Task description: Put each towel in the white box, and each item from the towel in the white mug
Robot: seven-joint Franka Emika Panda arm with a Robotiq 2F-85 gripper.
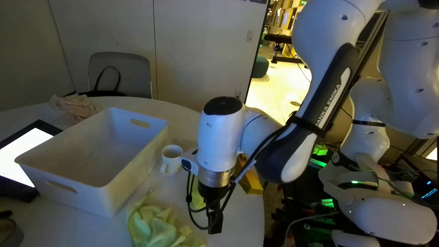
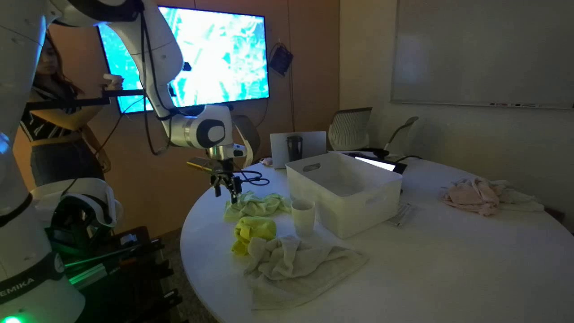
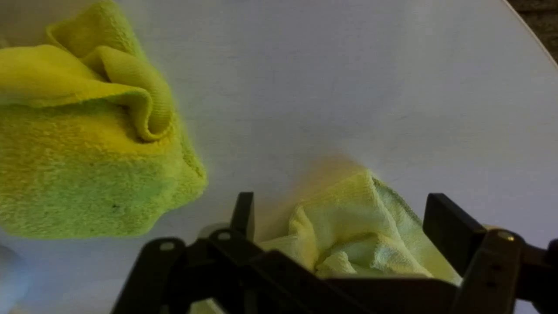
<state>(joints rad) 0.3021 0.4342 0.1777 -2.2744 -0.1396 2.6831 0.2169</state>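
The pale towel (image 3: 362, 229) lies on the desk (image 2: 426, 269), just below my gripper (image 3: 339, 209): soft, thin-looking yellow-green cloth, bunched in loose folds, one corner poking out. My gripper's unclenched, its blocky black jaws wide apart, one each side of the towel in the wrist view; can't tell if they touch the fabric. Nearby, w/ bare desk btwn, is the yellow towel (image 3: 87, 174), brighter, thick fuzzy pile, a curled fold lying over its top.

The mug (image 1: 173, 161) stands upright nr the box: plain white cylinder, looped side handle visible in an exterior view. The box (image 1: 92, 197) is big, rect., white plastic, w/ rounded corners, fine ribbing on the outer walls & oval hand slots. A grey-white cloth (image 2: 300, 269) lies nr the mug & yellow towel, part bunched, part spread flat.

Across the box from the mug, a flat dark tablet (image 1: 24, 154) glows. Farther off, I see a crumpled pink cloth (image 2: 475, 195) & a smooth dark tumbler (image 2: 294, 148) beyond the box. The desk's round, smooth, white.
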